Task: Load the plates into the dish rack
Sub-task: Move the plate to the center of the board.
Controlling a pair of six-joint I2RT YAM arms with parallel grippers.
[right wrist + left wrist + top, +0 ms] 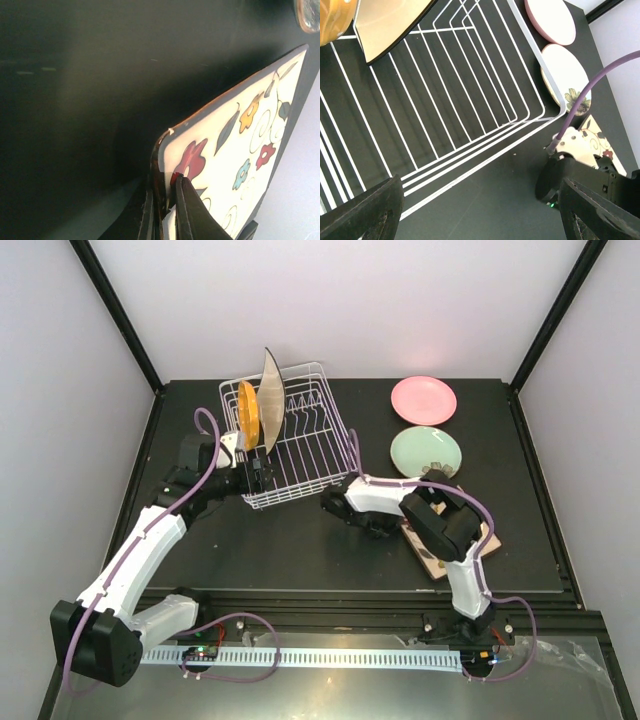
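Cream flowered plate, clamped in the right end effector beside the dish rack, likely needs lifting in.

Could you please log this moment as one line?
rack: two plates in; right gripper: shut on flowered plate; left gripper: open; pink plate, green plate: on table

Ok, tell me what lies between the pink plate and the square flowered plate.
The pale green plate sits between the pink plate and the square flowered plate, clearest in the left wrist view.
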